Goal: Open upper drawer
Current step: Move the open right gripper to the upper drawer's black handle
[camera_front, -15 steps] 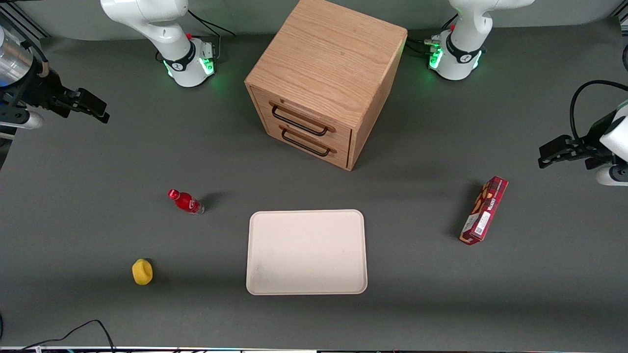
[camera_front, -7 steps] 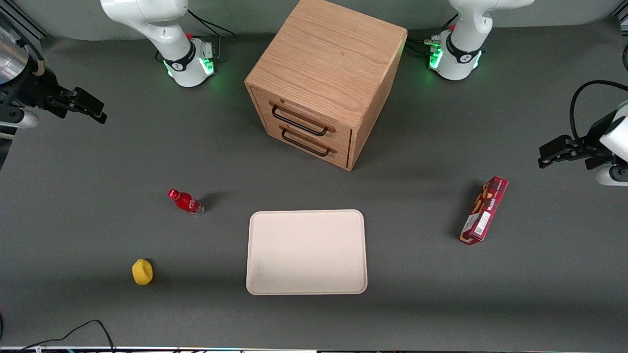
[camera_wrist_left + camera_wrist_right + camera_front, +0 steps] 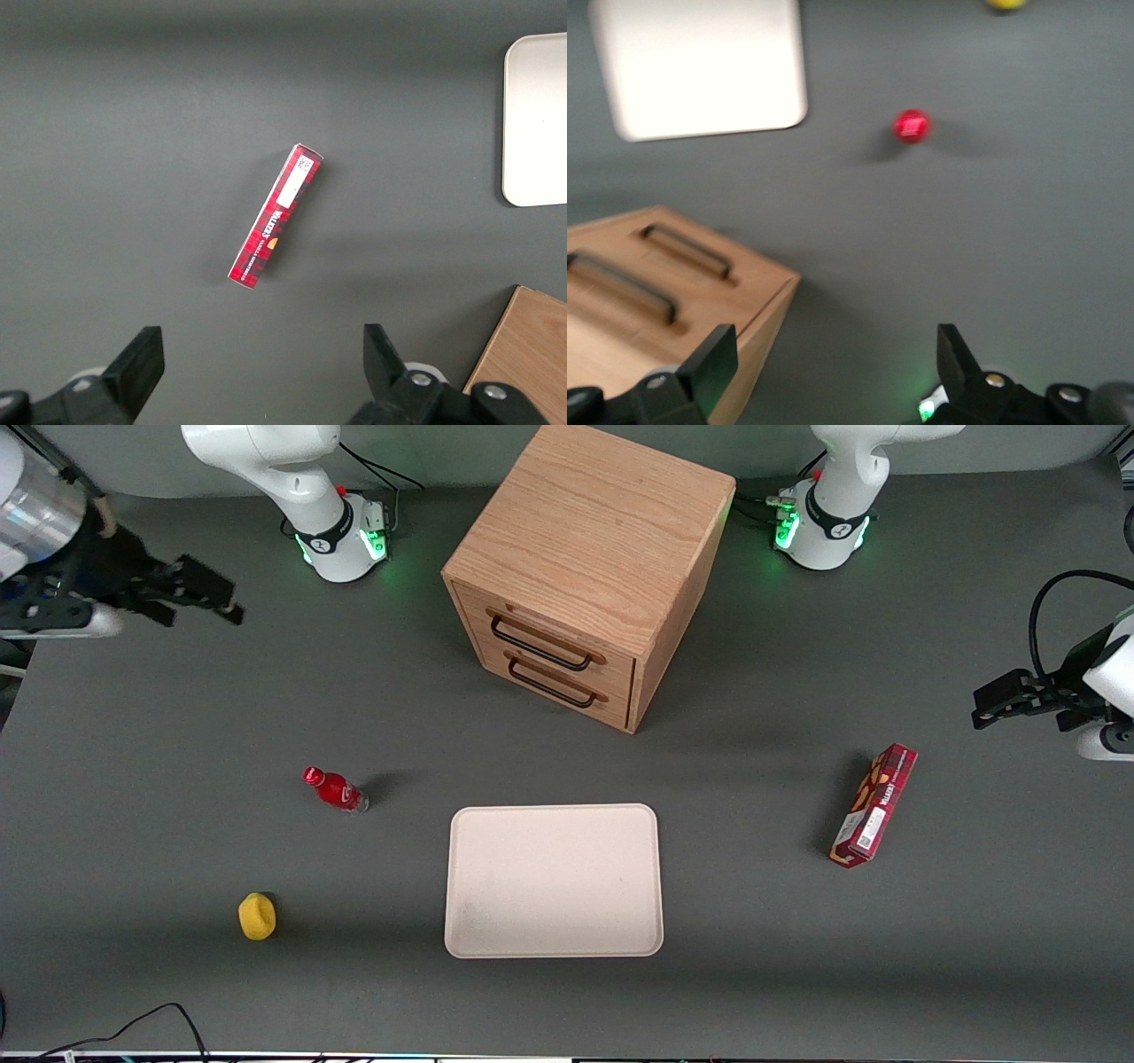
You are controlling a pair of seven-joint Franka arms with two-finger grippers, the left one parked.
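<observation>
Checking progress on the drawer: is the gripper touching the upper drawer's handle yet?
Apart. The front view shows the gripper open, with bare table between it and the upper drawer.

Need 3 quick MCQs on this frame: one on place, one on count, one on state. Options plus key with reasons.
1. Where is the gripper?
A. at the upper drawer's handle
B. in the air toward the working arm's end of the table, apart from the cabinet
C. over the tray

2. How many drawers does the cabinet show?
A. one
B. two
C. three

3. What state is the upper drawer in?
A. shut
B. half open
C. pulled out fully

Key: 1 B, the gripper hangs well clear of the cabinet; 2 B, two black handles sit one above the other; 3 A, its front lies flush with the cabinet face.
</observation>
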